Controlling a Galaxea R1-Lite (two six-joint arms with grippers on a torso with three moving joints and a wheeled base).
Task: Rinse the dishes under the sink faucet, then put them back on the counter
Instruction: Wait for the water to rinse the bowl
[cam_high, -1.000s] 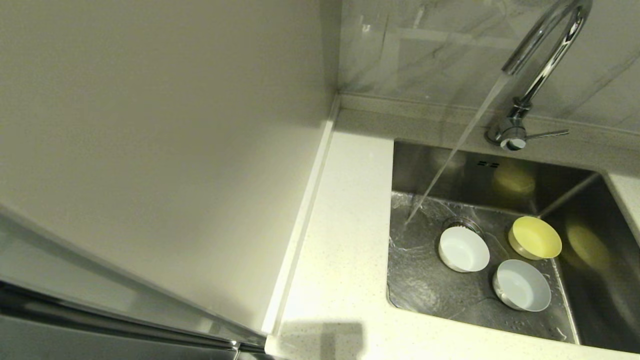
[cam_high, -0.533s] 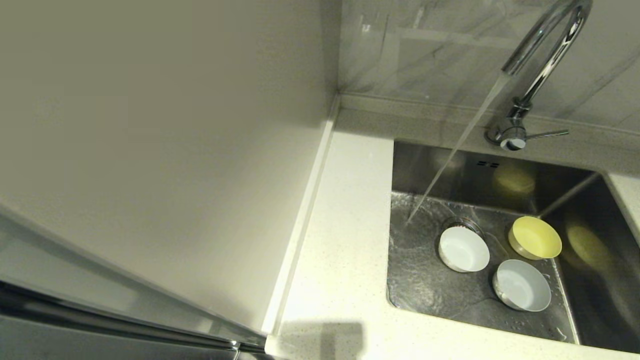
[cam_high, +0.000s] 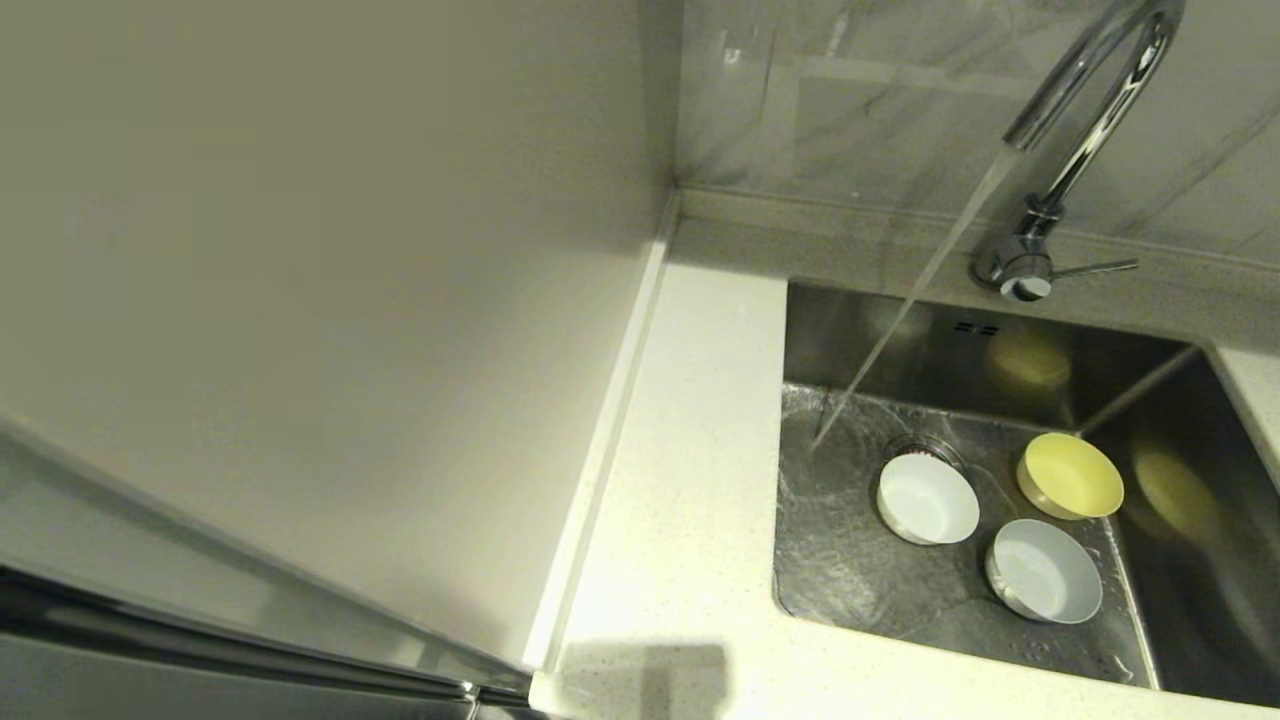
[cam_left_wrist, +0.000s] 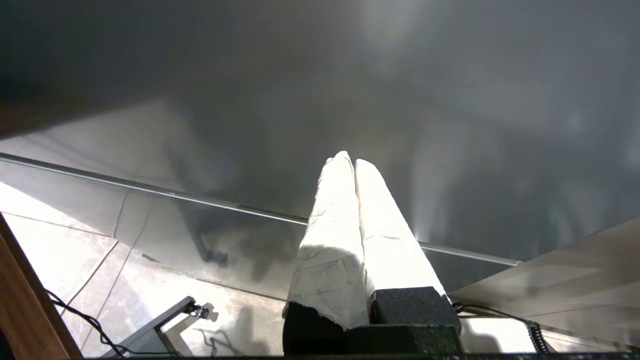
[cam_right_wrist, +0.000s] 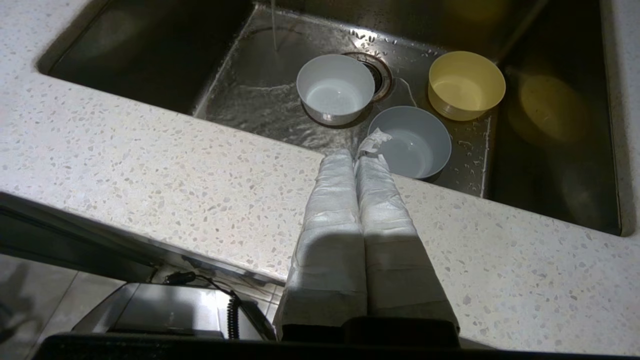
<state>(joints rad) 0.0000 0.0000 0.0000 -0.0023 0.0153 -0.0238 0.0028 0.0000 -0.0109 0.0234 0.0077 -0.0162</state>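
Three small bowls stand on the floor of the steel sink (cam_high: 850, 580): a white bowl (cam_high: 928, 498) (cam_right_wrist: 335, 88) partly over the drain, a pale yellow bowl (cam_high: 1069, 475) (cam_right_wrist: 466, 84) to its right, and a bluish-white bowl (cam_high: 1043, 570) (cam_right_wrist: 411, 141) nearest the front. The chrome faucet (cam_high: 1085, 120) runs; its stream lands on the sink floor left of the white bowl. My right gripper (cam_right_wrist: 356, 159) is shut and empty, held over the front strip of counter (cam_right_wrist: 150, 165), short of the bluish-white bowl. My left gripper (cam_left_wrist: 350, 162) is shut, parked low by a dark panel.
A cream wall panel (cam_high: 300, 300) rises along the left side of the white speckled counter (cam_high: 690, 450). The faucet lever (cam_high: 1095, 267) points right. The drain (cam_right_wrist: 377, 75) peeks out behind the white bowl. A coiled cable (cam_right_wrist: 232, 312) hangs below the counter's front edge.
None of the bowls or arms has moved; only the water keeps rippling on the sink floor.
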